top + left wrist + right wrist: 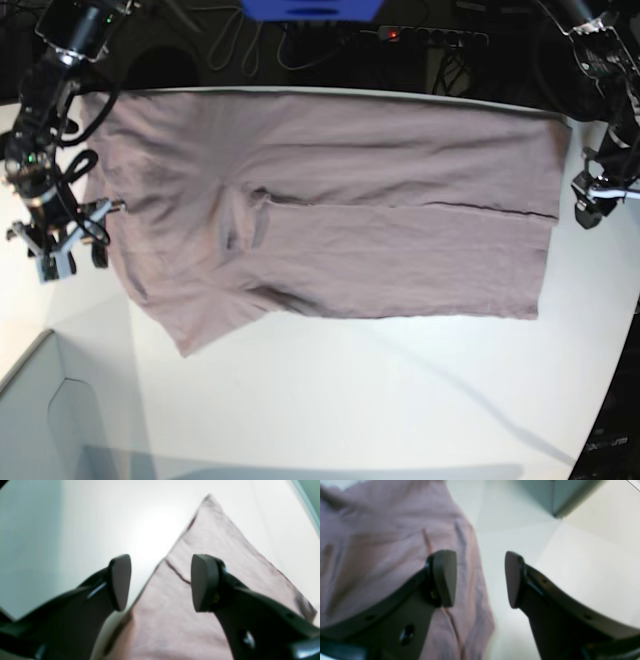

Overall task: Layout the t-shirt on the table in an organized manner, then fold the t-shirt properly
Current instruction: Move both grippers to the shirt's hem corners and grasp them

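The mauve t-shirt (380, 200) lies spread across the far half of the white table (350, 400). Its lower part is folded up along a long crease, and one sleeve sticks out at the front left. My left gripper (590, 205) hangs at the shirt's right edge. In the left wrist view this gripper (161, 582) is open just above the cloth edge (212, 542), with nothing between its fingers. At the shirt's left edge is my right gripper (70, 240). The right wrist view shows it (480, 578) open too, one finger over the cloth (382, 530) and the other over bare table (582, 555).
A pale grey box corner (50, 420) sits at the front left and also appears in the right wrist view (552, 497). Cables and a power strip (430, 35) run behind the table. The table's curved edge (615, 400) is at the right.
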You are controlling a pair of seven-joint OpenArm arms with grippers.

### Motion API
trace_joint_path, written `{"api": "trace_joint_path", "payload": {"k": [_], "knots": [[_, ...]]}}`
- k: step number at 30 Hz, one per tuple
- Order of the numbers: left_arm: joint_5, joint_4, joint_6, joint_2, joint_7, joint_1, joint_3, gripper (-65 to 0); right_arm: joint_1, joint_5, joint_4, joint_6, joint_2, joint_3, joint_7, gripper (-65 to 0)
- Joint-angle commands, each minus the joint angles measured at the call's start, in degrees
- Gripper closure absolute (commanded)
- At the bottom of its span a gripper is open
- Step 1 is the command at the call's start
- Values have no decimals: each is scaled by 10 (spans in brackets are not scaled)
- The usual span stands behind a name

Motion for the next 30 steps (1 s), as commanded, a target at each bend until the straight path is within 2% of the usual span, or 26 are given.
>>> {"api": "trace_joint_path", "payload": {"k": [1,4,10,14,17,20,22,23,26,30], "knots": [[-6,8,-3,-12,-10,-14,2,-367,39,5,-21,-2,17,-5,1,-311],[-6,8,-3,-14,-10,-34,14,-367,128,5,-143,-2,44,-15,-19,-311],[-6,8,-1,-30,-10,-62,48,-367,252,5,-361,-2,89,-43,-16,-311],[-6,-8,0,-38,-13,-78,66,-367,290,4,-455,-2,102,-63,45,-311],[-6,-51,1,-48,-14,-99,69,-367,296,4,-492,-2,102,-77,91,-311],[-6,-111,1,-66,-15,-130,69,-367,295,4,-496,-6,100,-78,114,-311],[-6,-151,1,-79,-15,-153,69,-367,294,4,-496,-43,99,-78,123,-311],[-6,-168,1,-83,-15,-163,69,-368,293,4,-497,-51,99,-78,124,-311],[-3,-216,1,-98,-15,-192,74,-369,288,4,-497,-51,99,-78,124,-311],[63,-261,1,-107,-16,-234,117,-370,283,4,-502,-51,94,-78,124,-311]]}}
